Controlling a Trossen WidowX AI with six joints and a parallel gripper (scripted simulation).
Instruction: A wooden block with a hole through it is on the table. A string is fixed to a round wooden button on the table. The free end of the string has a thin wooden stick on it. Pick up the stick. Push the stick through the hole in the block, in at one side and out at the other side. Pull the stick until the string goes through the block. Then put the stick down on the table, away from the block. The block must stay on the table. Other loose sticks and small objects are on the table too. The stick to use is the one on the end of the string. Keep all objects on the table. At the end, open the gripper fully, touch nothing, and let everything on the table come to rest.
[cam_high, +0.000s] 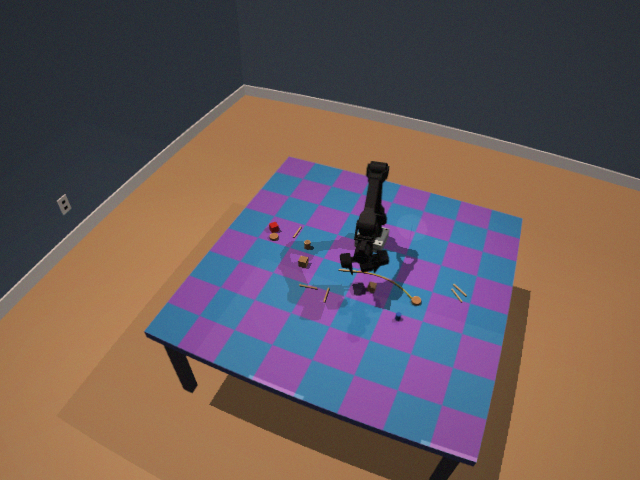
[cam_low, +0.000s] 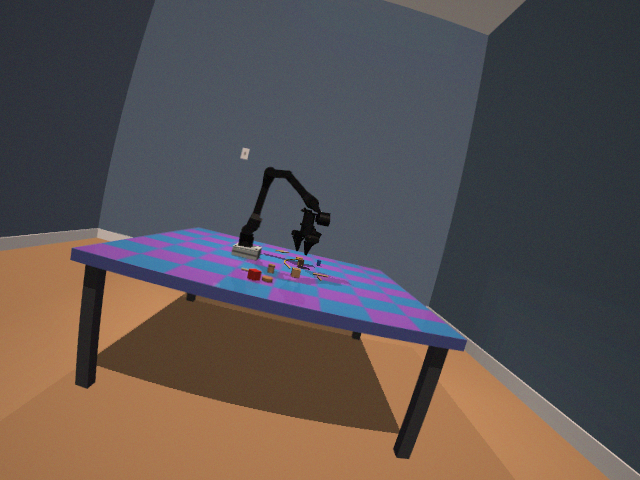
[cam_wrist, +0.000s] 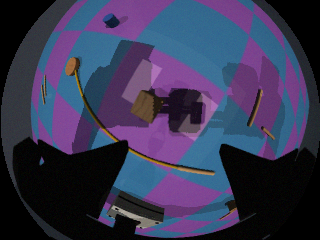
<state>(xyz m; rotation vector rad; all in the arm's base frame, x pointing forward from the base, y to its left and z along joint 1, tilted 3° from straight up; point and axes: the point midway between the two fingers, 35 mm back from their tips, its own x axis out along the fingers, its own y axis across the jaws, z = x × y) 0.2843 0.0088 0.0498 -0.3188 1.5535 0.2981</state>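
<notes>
The wooden block (cam_high: 372, 285) (cam_wrist: 146, 106) with the hole stands on the table, its hole facing sideways. The round wooden button (cam_high: 416, 300) (cam_wrist: 72, 66) lies to its right. The string (cam_high: 393, 283) (cam_wrist: 95, 120) curves from the button, past the block, to the thin stick (cam_high: 345, 270) (cam_wrist: 196, 171), which lies flat on the table. My gripper (cam_high: 361, 264) (cam_low: 306, 248) (cam_wrist: 175, 148) is open and empty. It hangs above the table, over the stick end of the string and close to the block.
A second wooden block (cam_high: 303, 261) (cam_low: 295, 272), a small wooden cylinder (cam_high: 307, 243), a red cube (cam_high: 273, 226) (cam_low: 253, 274) and a wooden disc (cam_high: 273, 236) lie to the left. Loose sticks (cam_high: 308, 286) (cam_high: 326, 295) (cam_high: 457, 291) (cam_wrist: 255, 107) and a blue cylinder (cam_high: 398, 316) (cam_wrist: 111, 20) lie around.
</notes>
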